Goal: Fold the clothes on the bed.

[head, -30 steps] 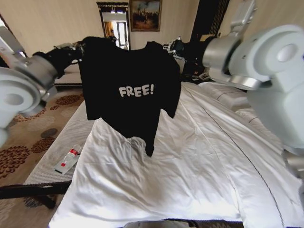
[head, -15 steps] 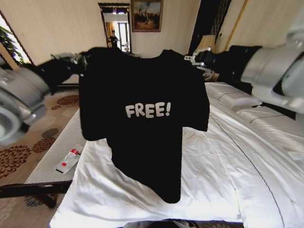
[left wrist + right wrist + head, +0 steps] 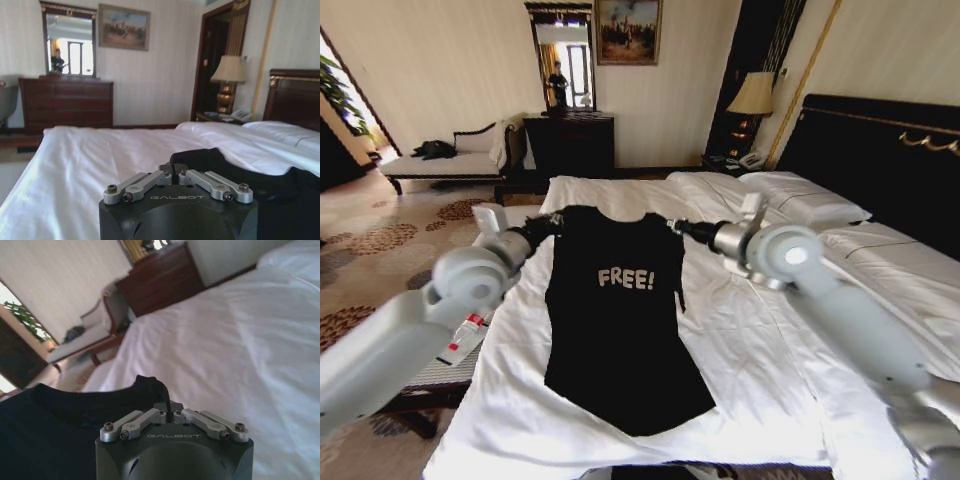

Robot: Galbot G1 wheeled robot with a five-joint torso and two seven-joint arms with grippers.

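T-shirt (image 3: 620, 330), black, "FREE!" lettered, being lowered onto bed (image 3: 770, 390), shoulders still held up.

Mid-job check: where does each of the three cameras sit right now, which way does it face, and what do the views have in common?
Head view: on the head, looking forward and down at the white-sheeted bed; both arms show, left end effector and right end effector holding the shoulders of the black soft-fabric "FREE!" T-shirt.
Left wrist view: on the left wrist, facing across the bed toward the dark wooden dresser; its end effector shows.
Right wrist view: on the right wrist, facing across the bed; its end effector shows.
Shared: T-shirt, bed, dresser.
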